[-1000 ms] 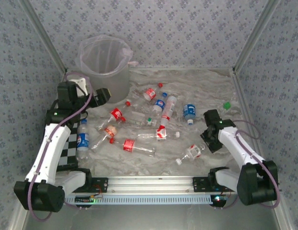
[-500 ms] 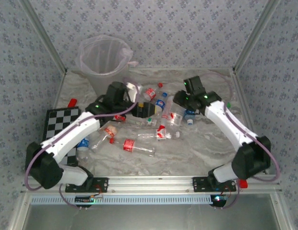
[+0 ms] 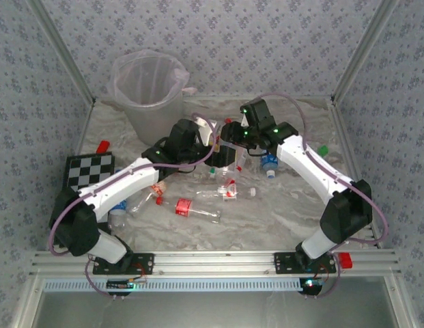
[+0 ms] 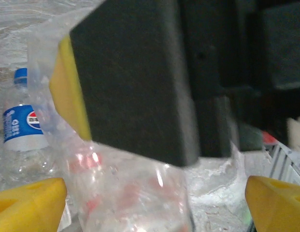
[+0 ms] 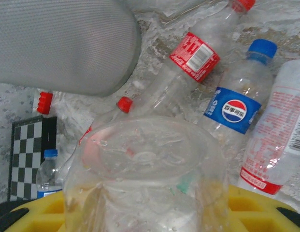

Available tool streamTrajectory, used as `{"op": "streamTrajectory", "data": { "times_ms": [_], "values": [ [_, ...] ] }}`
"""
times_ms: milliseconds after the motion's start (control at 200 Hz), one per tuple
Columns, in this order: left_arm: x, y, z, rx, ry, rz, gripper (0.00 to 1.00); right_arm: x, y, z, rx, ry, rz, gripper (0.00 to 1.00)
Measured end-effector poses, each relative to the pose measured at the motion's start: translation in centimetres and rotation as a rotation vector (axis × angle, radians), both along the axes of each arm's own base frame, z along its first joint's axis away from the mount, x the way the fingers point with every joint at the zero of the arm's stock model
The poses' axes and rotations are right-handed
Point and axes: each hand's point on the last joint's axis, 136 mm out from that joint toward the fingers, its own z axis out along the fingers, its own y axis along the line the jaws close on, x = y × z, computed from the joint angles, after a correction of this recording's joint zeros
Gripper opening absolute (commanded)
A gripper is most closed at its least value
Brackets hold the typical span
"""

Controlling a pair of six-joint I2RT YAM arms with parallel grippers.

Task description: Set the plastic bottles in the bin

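right gripper (image 5: 145, 213): fingers clamped on one clear bottle (image 5: 145, 159), its base toward the wrist.
left gripper (image 4: 152, 203): fingers wide apart, one on either side of that same bottle, with a right-gripper finger just ahead of them.
risk: the left fingers close on the right finger instead of the bottle; the thin wall buckles and the bottle slips out.
bin (image 3: 157, 117): well apart, far-left of both grippers; the carry must clear the left arm.
count: grippers 2; bin 1; checkerboard (image 3: 89, 171) 1; bottles (image 3: 191, 207) at least ten, some possibly hidden under the arms.
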Motion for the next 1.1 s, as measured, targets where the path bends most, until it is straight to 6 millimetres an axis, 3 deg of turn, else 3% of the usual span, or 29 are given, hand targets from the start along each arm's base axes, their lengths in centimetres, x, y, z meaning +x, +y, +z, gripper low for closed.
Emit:
{"op": "streamTrajectory", "data": {
  "times_ms": [195, 340, 475, 530, 575, 725, 805, 945, 1099],
  "values": [
    [0.5, 0.2, -0.6, 0.006, -0.013, 0.027, 0.92, -0.2, 0.5, 0.8, 0.02, -0.012, 0.019, 0.45],
    [0.8, -0.1, -1.2, -0.001, 0.007, 0.034, 0.69, -0.3, 0.6, 1.6, 0.035, -0.032, 0.023, 0.45],
    [0.9, -0.4, -0.9, -0.024, 0.012, 0.038, 0.57, -0.1, 0.5, 2.0, 0.039, -0.047, 0.018, 0.46],
    [1.0, -0.4, -0.9, -0.027, 0.011, 0.039, 0.55, 0.0, 0.5, 2.1, 0.043, -0.051, 0.015, 0.53],
    [1.0, -0.4, -0.8, -0.025, 0.007, 0.037, 0.55, 0.1, 0.3, 2.2, 0.044, -0.057, 0.014, 0.65],
    [1.4, -0.6, -0.4, -0.008, 0.008, 0.034, 0.52, 0.3, -0.3, 3.0, 0.067, -0.071, 0.026, 0.9],
    [2.1, -0.2, 0.2, 0.005, 0.002, 0.044, 0.52, 0.8, -1.8, 3.8, 0.079, -0.085, 0.0, 1.0],
    [4.2, 1.2, 2.8, 0.023, -0.031, 0.07, 0.47, 2.4, -6.5, 6.2, 0.089, -0.156, -0.071, 1.0],
    [8.9, 4.3, 9.7, 0.003, -0.128, 0.168, 0.39, 4.4, -12.6, 7.4, 0.005, -0.24, -0.199, 1.0]
  ]
}}
